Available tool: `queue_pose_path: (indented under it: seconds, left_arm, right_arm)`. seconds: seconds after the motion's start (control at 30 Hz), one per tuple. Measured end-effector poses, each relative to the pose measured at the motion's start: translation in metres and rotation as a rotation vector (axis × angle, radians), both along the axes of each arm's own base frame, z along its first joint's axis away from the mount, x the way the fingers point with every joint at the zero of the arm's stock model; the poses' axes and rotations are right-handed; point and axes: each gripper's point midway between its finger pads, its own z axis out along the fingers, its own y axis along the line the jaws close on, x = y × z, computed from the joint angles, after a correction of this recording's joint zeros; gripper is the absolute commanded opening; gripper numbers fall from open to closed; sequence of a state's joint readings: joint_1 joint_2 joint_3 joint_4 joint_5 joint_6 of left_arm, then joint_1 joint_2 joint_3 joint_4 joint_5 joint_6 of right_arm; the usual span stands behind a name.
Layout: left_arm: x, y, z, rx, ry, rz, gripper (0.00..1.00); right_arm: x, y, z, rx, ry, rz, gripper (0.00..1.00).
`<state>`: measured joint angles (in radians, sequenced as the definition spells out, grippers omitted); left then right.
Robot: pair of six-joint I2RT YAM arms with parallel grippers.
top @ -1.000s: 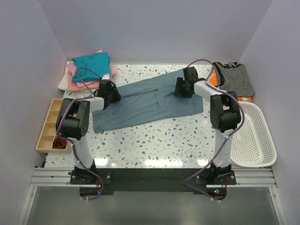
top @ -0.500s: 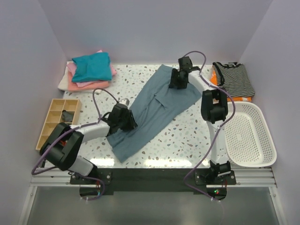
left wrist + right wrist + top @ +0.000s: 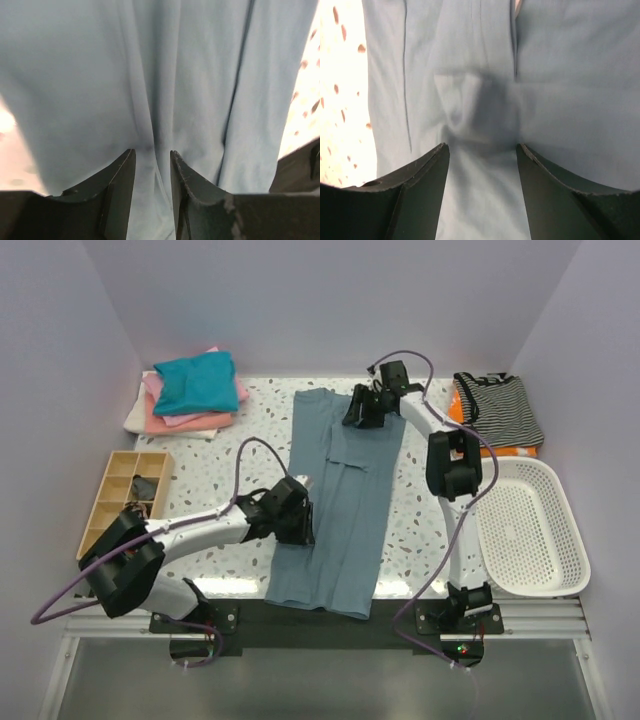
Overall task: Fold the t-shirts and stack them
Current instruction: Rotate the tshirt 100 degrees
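Slate-blue t-shirt (image 3: 345, 490) spans left pincer (image 3: 300, 524) to right pincer (image 3: 358, 412), both open, pressing on it.

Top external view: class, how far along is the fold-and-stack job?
Done: a folded teal cloth shirt tops the pink and white folded shirts. Being worked on: the slate-blue cloth shirt, folded into a long strip, is pressed by the left claw at its left edge and the right claw at its far end. Left, probably: folding it shorter, stacking it.
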<state>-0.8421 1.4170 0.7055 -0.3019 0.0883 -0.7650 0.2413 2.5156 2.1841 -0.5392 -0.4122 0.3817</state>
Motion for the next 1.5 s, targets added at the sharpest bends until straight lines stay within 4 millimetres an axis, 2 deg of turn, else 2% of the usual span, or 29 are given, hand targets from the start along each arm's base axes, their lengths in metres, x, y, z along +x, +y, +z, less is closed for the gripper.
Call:
queue_pose_path:
  seconds: [0.1, 0.17, 0.23, 0.3, 0.33, 0.4, 0.43, 0.5, 0.53, 0.6, 0.7, 0.77, 0.87, 0.93, 1.17, 1.33, 1.5]
  left_arm:
    - [0.040, 0.002, 0.030, 0.026, -0.098, 0.066, 0.42]
    - [0.080, 0.005, 0.061, -0.001, -0.194, 0.124, 0.46]
    - [0.116, 0.012, 0.086, -0.018, -0.279, 0.175, 0.49]
    - [0.146, 0.018, 0.104, -0.010, -0.351, 0.202, 0.49]
    - [0.165, 0.016, 0.113, -0.006, -0.393, 0.200, 0.49]
    - [0.196, 0.005, 0.121, -0.002, -0.439, 0.181, 0.47]
    - [0.218, -0.007, 0.124, -0.015, -0.459, 0.158, 0.47]
    - [0.248, -0.027, 0.118, -0.035, -0.471, 0.119, 0.47]
    - [0.262, -0.037, 0.112, -0.058, -0.470, 0.093, 0.46]
    - [0.287, -0.055, 0.095, -0.098, -0.455, 0.053, 0.46]
    - [0.314, -0.077, 0.066, -0.147, -0.419, -0.008, 0.46]
    - [0.332, -0.090, 0.050, -0.173, -0.410, -0.045, 0.46]
    - [0.347, -0.102, 0.034, -0.201, -0.404, -0.074, 0.46]
    - [0.349, -0.107, 0.025, -0.221, -0.394, -0.091, 0.46]
    - [0.354, -0.106, 0.002, -0.241, -0.368, -0.102, 0.46]
    - [0.368, -0.095, 0.002, -0.265, -0.384, -0.090, 0.45]
    - [0.383, -0.075, 0.001, -0.277, -0.393, -0.063, 0.45]
  right_arm:
    - [-0.022, -0.010, 0.013, 0.003, -0.003, -0.009, 0.61]
    - [-0.029, -0.020, 0.039, 0.000, -0.047, -0.025, 0.61]
    - [-0.035, -0.034, 0.076, -0.017, -0.119, -0.058, 0.61]
    - [-0.044, -0.047, 0.115, -0.030, -0.196, -0.093, 0.61]
    - [-0.054, -0.055, 0.144, -0.032, -0.248, -0.114, 0.61]
    - [-0.068, -0.064, 0.173, -0.027, -0.309, -0.136, 0.61]
    - [-0.082, -0.068, 0.187, -0.022, -0.337, -0.144, 0.61]
    - [-0.106, -0.070, 0.193, -0.014, -0.352, -0.142, 0.61]
    - [-0.120, -0.070, 0.188, -0.013, -0.339, -0.132, 0.61]
    - [-0.147, -0.065, 0.164, -0.018, -0.280, -0.101, 0.61]
    - [-0.191, -0.045, 0.112, -0.043, -0.140, -0.016, 0.61]
    - [-0.231, -0.025, 0.078, -0.060, -0.039, 0.072, 0.61]
    - [-0.284, -0.006, 0.049, -0.064, 0.048, 0.178, 0.61]
    - [-0.312, -0.003, 0.037, -0.062, 0.094, 0.216, 0.61]
    - [-0.348, 0.001, 0.015, -0.004, 0.201, 0.260, 0.61]
    - [-0.376, 0.002, -0.015, -0.023, 0.322, 0.280, 0.61]
    - [-0.372, -0.005, -0.019, -0.074, 0.327, 0.216, 0.61]
